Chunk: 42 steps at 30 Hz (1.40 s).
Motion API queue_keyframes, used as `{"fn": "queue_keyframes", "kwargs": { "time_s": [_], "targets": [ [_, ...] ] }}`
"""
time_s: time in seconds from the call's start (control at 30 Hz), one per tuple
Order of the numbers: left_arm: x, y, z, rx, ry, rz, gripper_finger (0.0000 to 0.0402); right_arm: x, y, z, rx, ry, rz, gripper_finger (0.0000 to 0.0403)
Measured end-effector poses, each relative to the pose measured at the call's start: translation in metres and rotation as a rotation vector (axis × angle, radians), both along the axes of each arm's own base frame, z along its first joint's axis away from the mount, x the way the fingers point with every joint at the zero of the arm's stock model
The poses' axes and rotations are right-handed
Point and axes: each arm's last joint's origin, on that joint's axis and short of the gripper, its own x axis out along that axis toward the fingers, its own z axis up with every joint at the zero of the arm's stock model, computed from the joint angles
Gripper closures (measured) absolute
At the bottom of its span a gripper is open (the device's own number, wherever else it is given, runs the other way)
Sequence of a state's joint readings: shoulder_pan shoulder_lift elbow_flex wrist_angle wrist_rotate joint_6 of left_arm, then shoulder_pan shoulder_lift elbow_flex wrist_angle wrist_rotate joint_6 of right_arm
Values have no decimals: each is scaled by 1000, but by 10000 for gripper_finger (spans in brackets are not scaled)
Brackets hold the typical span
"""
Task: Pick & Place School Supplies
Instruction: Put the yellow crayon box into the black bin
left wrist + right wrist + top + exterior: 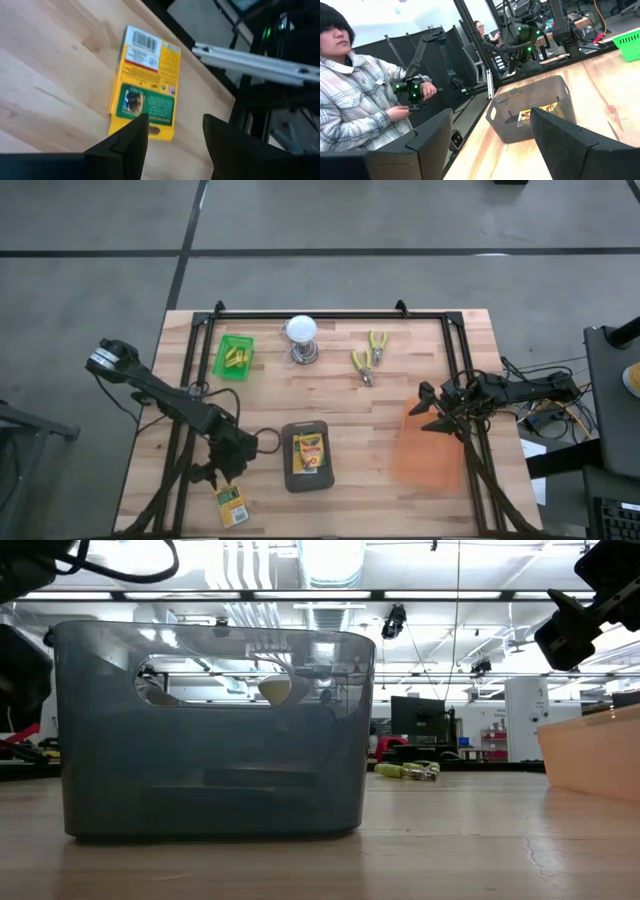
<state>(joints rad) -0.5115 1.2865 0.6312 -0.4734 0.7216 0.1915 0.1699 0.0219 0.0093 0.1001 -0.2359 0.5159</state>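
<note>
One green-and-yellow crayon box [146, 82] lies flat, back side up, on the wooden table close to its near edge [231, 505]. My left gripper [172, 135] hovers over it, tilted downward and open, its fingers short of the box's green end and touching nothing; the high view shows it [224, 477] just beyond the box. Two more crayon boxes lie inside the grey bin [290, 476]. Small yellow pieces sit in a green basket [234, 355]. My right gripper [490, 145] waits open at the table's right side [432, 408].
An orange bin [428, 448] stands near my right gripper. A white bulb on a metal base [302, 338] and yellow-handled pliers [368, 358] lie at the back. The black frame rails [330, 314] border the table. A person sits beyond the table [355, 95].
</note>
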Motion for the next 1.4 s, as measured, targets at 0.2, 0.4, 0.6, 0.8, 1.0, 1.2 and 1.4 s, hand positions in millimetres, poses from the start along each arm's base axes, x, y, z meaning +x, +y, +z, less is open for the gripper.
{"fn": "queue_keyframes", "kwargs": {
  "time_s": [0.2, 0.4, 0.6, 0.8, 1.0, 1.2, 1.4],
  "targets": [
    [-7, 4, -6, 71, 51, -1, 209, 0, 0, 0, 0, 0, 0, 136],
    [-15, 6, -19, 32, 129, 21, 209, 0, 0, 0, 0, 0, 0, 138],
    [-16, -4, -19, -99, 152, -15, 209, 0, 0, 0, 0, 0, 0, 144],
    [-21, -13, -22, -120, 127, -46, 209, 0, 0, 0, 0, 0, 0, 142],
    [-25, -18, -27, -124, 113, -12, 209, 0, 0, 0, 0, 0, 0, 136],
    [-30, -23, -30, -139, 137, -3, 209, 0, 0, 0, 0, 0, 0, 139],
    [-35, -25, -35, -107, 142, 28, 209, 0, 0, 0, 0, 1, 0, 144]
  ]
}}
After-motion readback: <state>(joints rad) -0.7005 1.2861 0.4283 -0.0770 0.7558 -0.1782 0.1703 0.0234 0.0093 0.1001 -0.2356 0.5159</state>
